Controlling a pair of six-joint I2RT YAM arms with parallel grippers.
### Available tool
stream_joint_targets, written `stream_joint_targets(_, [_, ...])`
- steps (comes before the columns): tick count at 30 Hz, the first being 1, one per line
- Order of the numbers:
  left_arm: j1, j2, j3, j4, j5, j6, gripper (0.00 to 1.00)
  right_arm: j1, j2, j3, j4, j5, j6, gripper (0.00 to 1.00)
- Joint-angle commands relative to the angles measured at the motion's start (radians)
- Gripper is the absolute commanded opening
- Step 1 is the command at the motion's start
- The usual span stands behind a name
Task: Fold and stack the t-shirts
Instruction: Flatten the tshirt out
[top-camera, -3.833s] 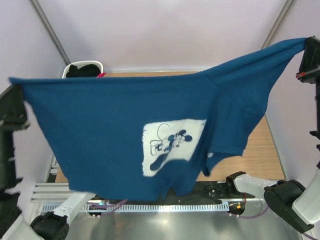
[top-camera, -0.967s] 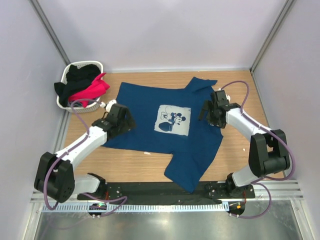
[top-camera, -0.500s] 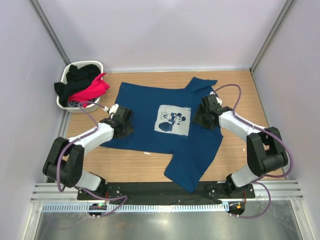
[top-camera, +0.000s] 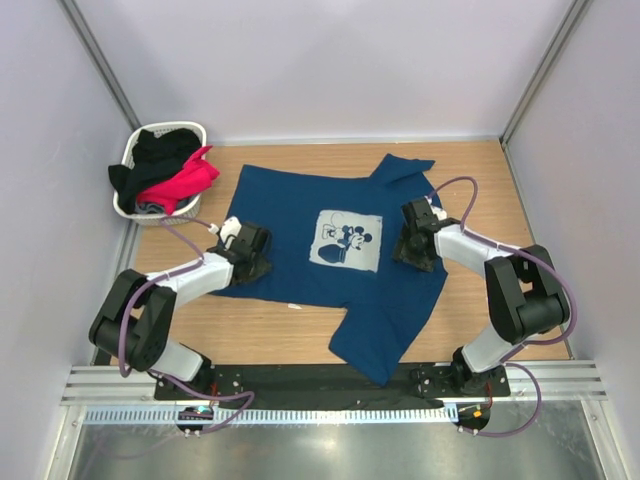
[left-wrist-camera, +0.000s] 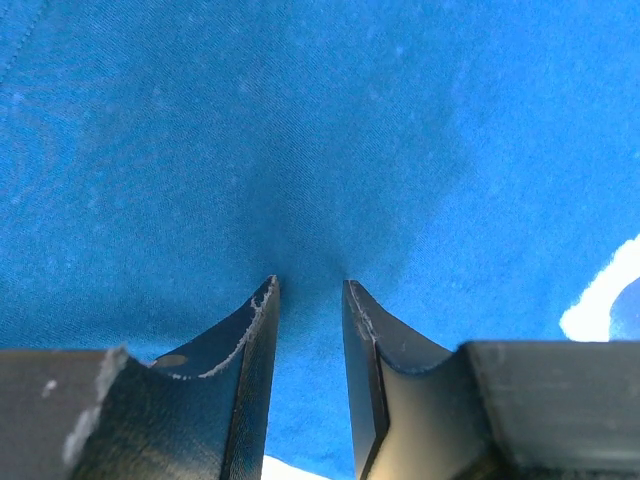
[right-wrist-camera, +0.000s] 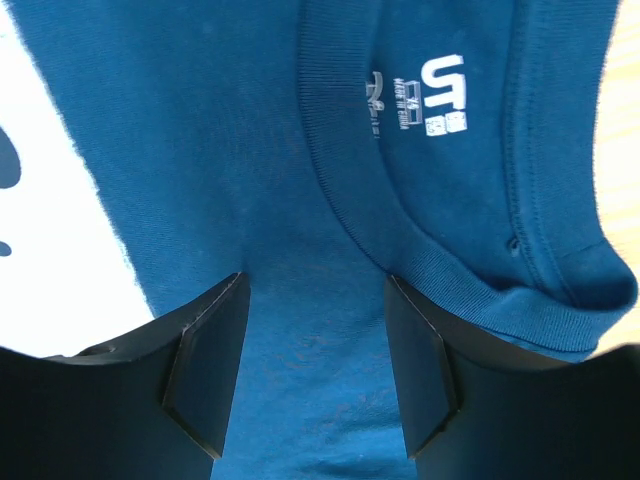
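Observation:
The navy t-shirt (top-camera: 290, 215) lies spread on the wooden table (top-camera: 480, 190), its pale mouse print (top-camera: 347, 240) facing up and one sleeve trailing toward the near edge. My left gripper (top-camera: 258, 258) presses into the shirt left of the print. In the left wrist view its jaws (left-wrist-camera: 310, 285) stand narrow, with blue cloth puckered between them. My right gripper (top-camera: 406, 250) presses down right of the print. Its jaws (right-wrist-camera: 315, 280) stand wider, with fabric between them just below the ribbed collar (right-wrist-camera: 470, 290). A pink t-shirt (top-camera: 187, 180) and a black t-shirt (top-camera: 160, 145) hang out of the basket.
The small white basket (top-camera: 127, 158) stands at the back left corner against the left wall. Bare wood shows right of the shirt and along the near edge (top-camera: 250, 330). Pale walls close in the back and both sides.
Earlier the shirt hung stretched in the air between both arms; it now lies flat. Over the last second the left gripper slid inward toward the print, the right one toward the near edge, and their jaws narrowed on the cloth.

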Motion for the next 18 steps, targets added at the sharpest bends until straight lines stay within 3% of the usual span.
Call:
stream_joint_targets(1, [-0.054, 0.029, -0.053, -0.054, -0.027, -0.065, 0.33, -0.036, -0.021, -0.035, -0.009, 0.029, -0.024, 0.62])
stream_joint_targets(6, [-0.135, 0.018, -0.044, -0.139, -0.074, -0.135, 0.33, -0.056, 0.006, -0.009, -0.043, 0.071, -0.067, 0.62])
stream_joint_targets(13, [-0.359, -0.112, -0.082, -0.267, -0.143, -0.281, 0.33, -0.064, 0.002, -0.013, -0.090, 0.089, -0.102, 0.63])
stream_joint_targets(18, [-0.405, -0.110, -0.053, -0.334, -0.122, -0.277, 0.34, -0.073, -0.017, -0.012, -0.142, 0.129, -0.111, 0.65])
